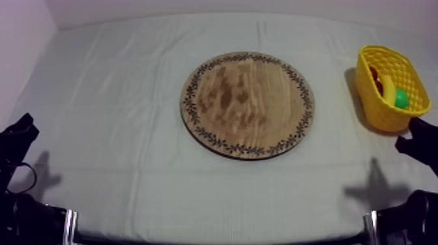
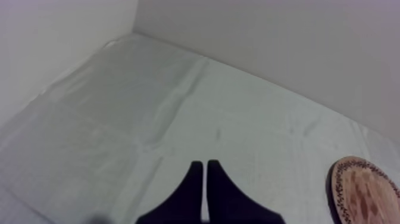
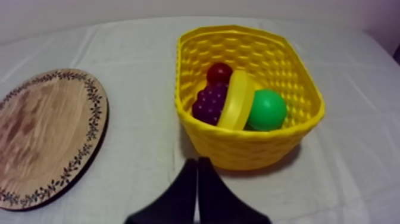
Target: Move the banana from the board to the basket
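Note:
The yellow banana [image 3: 235, 101] lies inside the yellow basket [image 3: 250, 143], leaning across a bunch of purple grapes [image 3: 209, 102]. In the top view the banana [image 1: 388, 88] shows in the basket [image 1: 384, 116] at the table's right edge. The round wooden board [image 1: 248, 104] sits bare at the table's middle. My right gripper [image 3: 197, 165] is shut on nothing, well above the cloth just in front of the basket. My left gripper [image 2: 204, 170] is shut too, over bare cloth left of the board [image 2: 366, 193]. Both grippers are held up at their sides, left [image 1: 18, 133] and right [image 1: 417, 140].
A small red fruit [image 3: 219, 72] and a round green fruit [image 3: 266, 109] also lie in the basket. The board [image 3: 41, 131] lies to the basket's left with a strip of cloth between them. Walls close the table's back and left.

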### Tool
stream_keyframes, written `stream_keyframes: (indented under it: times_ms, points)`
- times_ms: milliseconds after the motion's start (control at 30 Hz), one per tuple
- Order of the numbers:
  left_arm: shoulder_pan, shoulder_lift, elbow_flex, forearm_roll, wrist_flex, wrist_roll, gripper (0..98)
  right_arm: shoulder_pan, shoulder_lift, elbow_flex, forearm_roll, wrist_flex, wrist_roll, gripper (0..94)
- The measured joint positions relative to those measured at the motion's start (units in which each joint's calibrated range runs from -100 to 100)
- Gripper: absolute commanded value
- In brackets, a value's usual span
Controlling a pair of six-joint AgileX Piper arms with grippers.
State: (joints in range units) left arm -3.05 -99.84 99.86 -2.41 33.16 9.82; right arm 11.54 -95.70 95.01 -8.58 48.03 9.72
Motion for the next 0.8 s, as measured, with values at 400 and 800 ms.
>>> stream_keyframes:
  times_ms: [400,800]
  points:
    - [0.0,0.0,0.0,0.0,0.0,0.0,0.1,-2.01,-0.07,4.44,6.49,-11.84,-6.35,0.5]
    - [0.0,0.0,0.0,0.0,0.0,0.0,0.1,-2.29,-0.11,4.53,6.7,-11.84,2.2,0.5]
